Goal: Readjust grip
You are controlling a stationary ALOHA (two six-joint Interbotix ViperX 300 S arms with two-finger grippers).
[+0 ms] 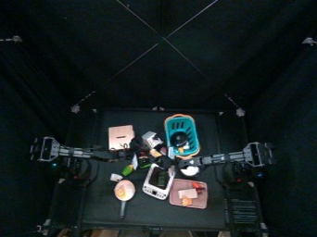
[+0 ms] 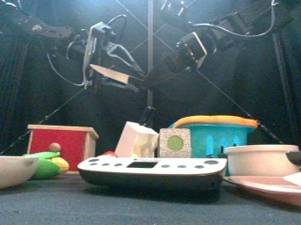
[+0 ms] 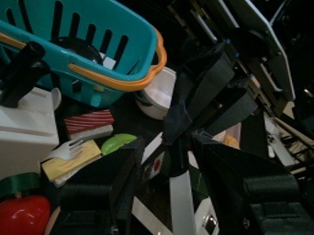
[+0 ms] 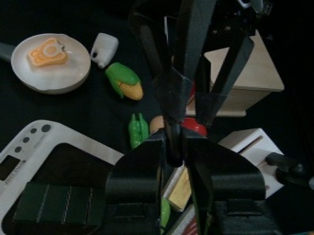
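A long, slim utensil hangs in the air well above the table, in the upper left-centre of the front view. Its visible part is a flat, pale blade, tilted so that it slopes down toward the right, where it darkens and narrows. From the right wrist camera it shows as a thin dark bar running straight up the middle of the frame, pinched between the two jaws of the right end effector. It looks like a kitchen knife.

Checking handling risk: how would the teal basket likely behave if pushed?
The teal basket looks like thin slotted plastic, so it is probably light and slightly flexible. Wide and low, it would likely slide rather than tip.
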